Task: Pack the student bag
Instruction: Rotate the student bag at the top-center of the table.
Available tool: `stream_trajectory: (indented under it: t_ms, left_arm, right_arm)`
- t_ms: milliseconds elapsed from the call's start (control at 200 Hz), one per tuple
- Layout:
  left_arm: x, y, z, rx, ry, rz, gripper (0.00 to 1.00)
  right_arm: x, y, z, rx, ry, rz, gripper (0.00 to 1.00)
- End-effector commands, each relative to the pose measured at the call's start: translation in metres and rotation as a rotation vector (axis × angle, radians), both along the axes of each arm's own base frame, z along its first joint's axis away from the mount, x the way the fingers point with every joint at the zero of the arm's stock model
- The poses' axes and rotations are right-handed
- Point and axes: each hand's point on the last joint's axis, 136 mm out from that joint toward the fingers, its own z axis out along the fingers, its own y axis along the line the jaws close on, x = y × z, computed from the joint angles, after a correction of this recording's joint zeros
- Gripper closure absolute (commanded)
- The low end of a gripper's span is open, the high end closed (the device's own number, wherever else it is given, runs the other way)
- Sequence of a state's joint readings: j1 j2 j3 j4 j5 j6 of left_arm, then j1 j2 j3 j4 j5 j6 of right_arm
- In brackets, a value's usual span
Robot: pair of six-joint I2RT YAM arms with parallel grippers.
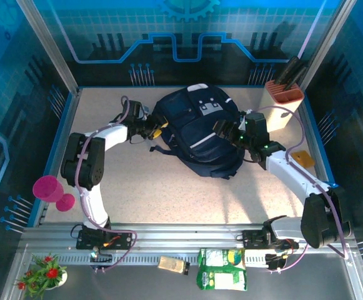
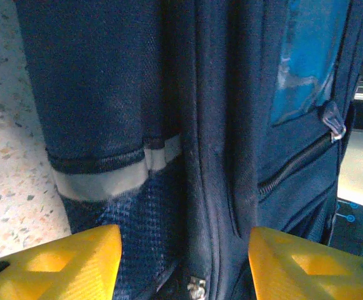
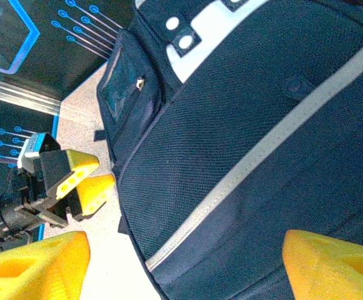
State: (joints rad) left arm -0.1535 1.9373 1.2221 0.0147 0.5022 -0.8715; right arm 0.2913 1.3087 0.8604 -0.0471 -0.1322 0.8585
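Seen from above, the left gripper [image 1: 155, 130] blurs into the dark left flank of the student bag [image 1: 197, 128], though its fingertips stand out against the cloth. Up close its yellow fingers [image 2: 56, 265] run off the bottom edge, and I can't tell whether they pinch the fabric between them. The right gripper [image 3: 184, 244] is cropped below too, the bag spilling past top and right. The dark things in the tan holder [image 1: 280, 115] right of the bag are too small to name.
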Motion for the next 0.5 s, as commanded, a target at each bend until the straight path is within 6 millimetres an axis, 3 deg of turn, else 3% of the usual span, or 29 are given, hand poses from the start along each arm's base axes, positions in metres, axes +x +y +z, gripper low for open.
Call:
stream_trajectory:
  t_ms: [0,490]
  left_arm:
    - [0.016,-0.013,0.019,-0.071,-0.041,-0.026,0.42]
    - [0.030,-0.033,0.005,-0.110,0.021,-0.071,0.42]
  right_arm:
    - [-0.005,-0.009,-0.009,0.002,0.035,-0.036,0.19]
    - [-0.030,-0.026,-0.039,-0.010,0.131,-0.100,0.19]
